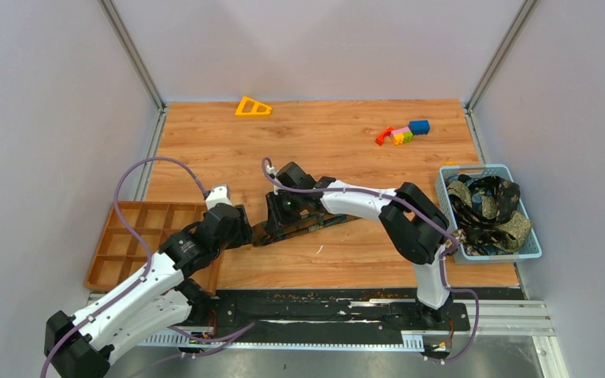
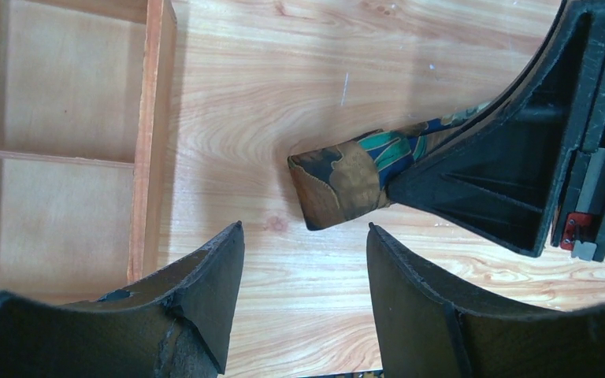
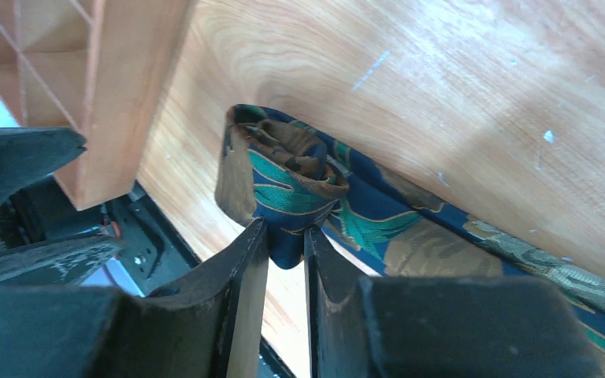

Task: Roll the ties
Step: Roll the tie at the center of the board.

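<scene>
One tie [image 1: 315, 224] lies on the wooden table in a strip running from centre toward lower left. Its left end is folded into a small roll [image 3: 283, 169], which also shows in the left wrist view [image 2: 339, 181]. My right gripper [image 3: 285, 236] is shut on that rolled end, pinching the navy, teal and brown fabric. In the top view the right gripper [image 1: 277, 223] sits at the tie's left end. My left gripper [image 2: 306, 236] is open and empty, just short of the roll; in the top view it [image 1: 244, 230] is left of the tie. More ties [image 1: 488, 206] fill the blue basket.
A blue basket [image 1: 532, 250] stands at the right edge. A wooden compartment tray [image 1: 138, 228] lies at the left, close to my left gripper. A yellow triangle block [image 1: 252, 107] and a cluster of coloured toy blocks [image 1: 403, 132] lie at the back.
</scene>
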Robot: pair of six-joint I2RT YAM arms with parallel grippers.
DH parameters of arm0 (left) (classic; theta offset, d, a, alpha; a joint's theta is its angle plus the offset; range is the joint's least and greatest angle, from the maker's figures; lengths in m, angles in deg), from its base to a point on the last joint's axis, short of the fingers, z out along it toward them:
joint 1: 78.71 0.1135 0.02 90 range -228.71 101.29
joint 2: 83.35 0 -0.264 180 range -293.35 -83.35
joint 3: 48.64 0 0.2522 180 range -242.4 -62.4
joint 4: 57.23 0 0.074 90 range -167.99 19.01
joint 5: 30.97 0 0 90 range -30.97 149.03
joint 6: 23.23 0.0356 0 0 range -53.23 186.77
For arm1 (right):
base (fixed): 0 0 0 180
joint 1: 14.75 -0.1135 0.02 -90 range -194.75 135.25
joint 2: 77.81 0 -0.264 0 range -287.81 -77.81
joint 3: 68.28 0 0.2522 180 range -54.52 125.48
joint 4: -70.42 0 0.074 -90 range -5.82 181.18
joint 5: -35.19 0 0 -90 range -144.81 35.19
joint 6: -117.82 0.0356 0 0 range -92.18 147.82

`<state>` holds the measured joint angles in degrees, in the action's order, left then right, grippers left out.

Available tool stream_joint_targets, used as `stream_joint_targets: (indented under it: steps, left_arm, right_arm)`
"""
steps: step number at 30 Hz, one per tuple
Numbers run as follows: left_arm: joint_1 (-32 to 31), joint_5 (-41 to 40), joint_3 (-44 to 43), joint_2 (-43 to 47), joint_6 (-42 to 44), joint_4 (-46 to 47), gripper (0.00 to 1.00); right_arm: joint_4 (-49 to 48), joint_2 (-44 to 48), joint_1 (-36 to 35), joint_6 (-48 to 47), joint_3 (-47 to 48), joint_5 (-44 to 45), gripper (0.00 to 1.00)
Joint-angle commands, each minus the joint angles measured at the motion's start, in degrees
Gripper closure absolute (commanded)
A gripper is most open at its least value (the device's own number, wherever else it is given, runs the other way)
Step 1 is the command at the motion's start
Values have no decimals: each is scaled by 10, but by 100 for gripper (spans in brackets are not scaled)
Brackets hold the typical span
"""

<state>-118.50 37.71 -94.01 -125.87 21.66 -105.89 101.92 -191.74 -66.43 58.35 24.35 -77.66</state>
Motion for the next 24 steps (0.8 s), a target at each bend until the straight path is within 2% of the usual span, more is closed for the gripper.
stream_joint_targets:
  steps: [1, 11, 17, 21, 24]
  left_arm:
    - [-1, 3, 10, 5, -11, 19, 35]
    - [-1, 27, 50, -11, -33, 75, 35]
    - [14, 79, 74, -26, -44, 126, 35]
    - [28, 87, 93, -28, -52, 152, 35]
    - [39, 100, 104, -21, -55, 171, 36]
  right_arm:
    - [15, -25, -4, -37, 12, 32, 77]
    - [22, -31, -3, -52, -8, 60, 78]
    - [24, -29, 1, -56, -16, 62, 78]
    - [25, -24, 3, -56, -19, 59, 76]
    - [25, -18, 3, -57, -19, 49, 71]
